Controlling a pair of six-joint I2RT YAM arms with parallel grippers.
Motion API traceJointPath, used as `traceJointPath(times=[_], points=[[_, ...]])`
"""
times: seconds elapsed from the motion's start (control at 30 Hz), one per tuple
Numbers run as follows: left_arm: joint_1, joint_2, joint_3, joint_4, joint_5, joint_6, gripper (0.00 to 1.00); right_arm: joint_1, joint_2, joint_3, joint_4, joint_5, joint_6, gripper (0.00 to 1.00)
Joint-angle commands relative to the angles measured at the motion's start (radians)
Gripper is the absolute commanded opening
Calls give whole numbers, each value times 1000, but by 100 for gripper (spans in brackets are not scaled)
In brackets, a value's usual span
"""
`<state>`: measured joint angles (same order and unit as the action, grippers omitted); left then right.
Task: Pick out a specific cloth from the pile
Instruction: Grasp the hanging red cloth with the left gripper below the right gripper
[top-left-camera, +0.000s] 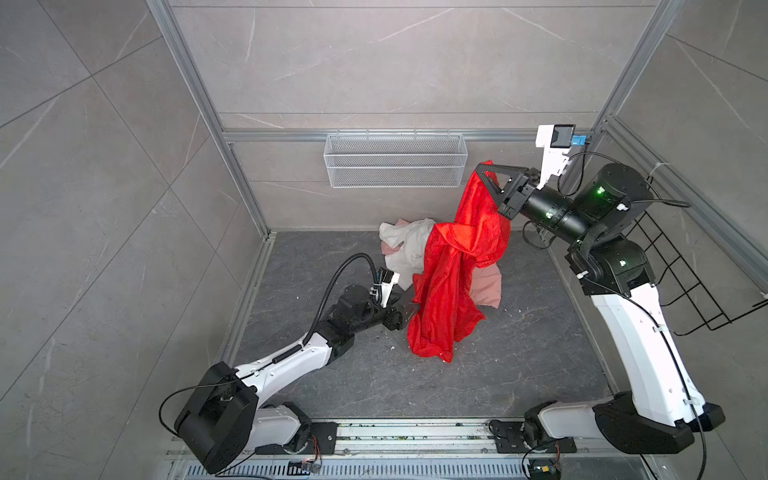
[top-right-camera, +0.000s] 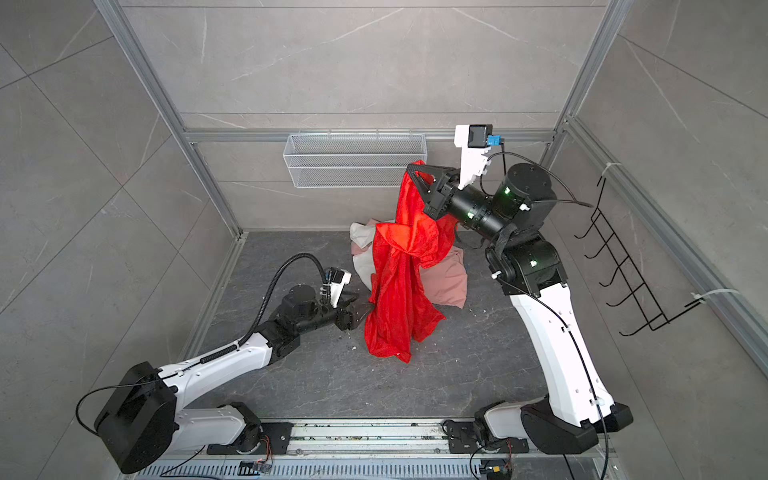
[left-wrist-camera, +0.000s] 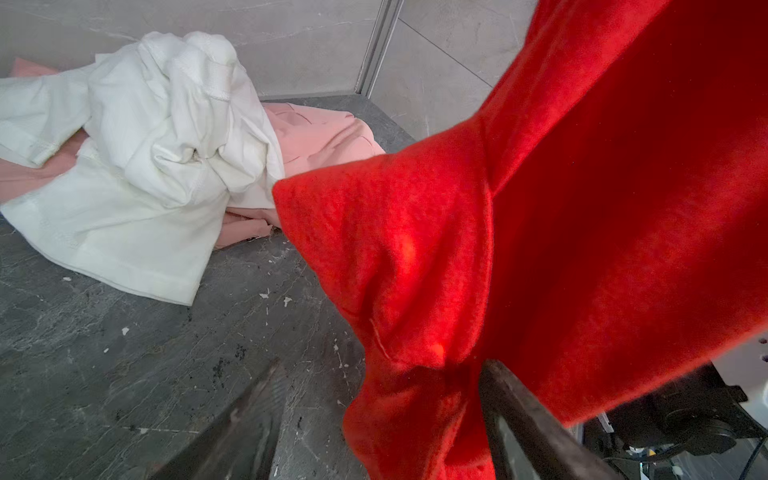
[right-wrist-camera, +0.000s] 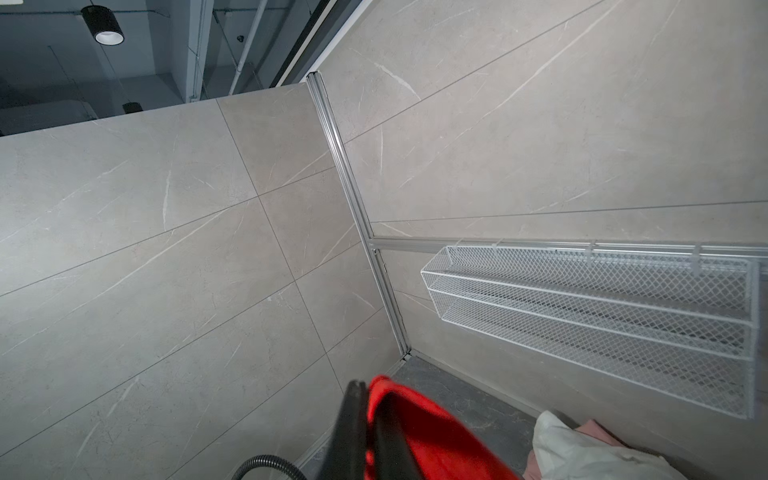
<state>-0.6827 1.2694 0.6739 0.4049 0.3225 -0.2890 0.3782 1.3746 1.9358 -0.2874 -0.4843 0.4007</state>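
Note:
The red cloth (top-left-camera: 449, 282) hangs in a long wrinkled drape from my right gripper (top-left-camera: 484, 168), which is raised high near the back wall and shut on the cloth's top corner (right-wrist-camera: 436, 436). Its lower end trails on the dark floor (top-right-camera: 390, 345). The rest of the pile, a white cloth (top-left-camera: 405, 245) over a pale pink cloth (top-left-camera: 486, 286), lies behind it. My left gripper (left-wrist-camera: 382, 365) is low at the cloth's left edge. Its jaws stand wide apart with a loose red fold (left-wrist-camera: 415, 415) hanging between them. In both top views its fingertips show at the drape's edge.
A white mesh basket (top-left-camera: 395, 160) is mounted on the back wall just left of the right gripper. A black wire rack (top-left-camera: 698, 282) hangs on the right wall. Both arm bases sit on a metal rail (top-left-camera: 415, 432) at the front edge. Tiled walls enclose three sides.

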Motion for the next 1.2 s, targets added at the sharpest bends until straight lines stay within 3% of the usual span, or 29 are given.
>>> traceJointPath(times=[0.0,0.43,0.87,1.17], points=[[0,-34,-10,100,20,-30,76,15,-6,-1,78,15,17,0],[-1,-44,-49,137,3,-27,82,43,38,18,75,24,9,0],[-57,70,-71,376,53,25,89,64,47,10,76,39,-3,0],[-65,160,-77,507,-42,101,89,68,50,8,76,38,-4,0]])
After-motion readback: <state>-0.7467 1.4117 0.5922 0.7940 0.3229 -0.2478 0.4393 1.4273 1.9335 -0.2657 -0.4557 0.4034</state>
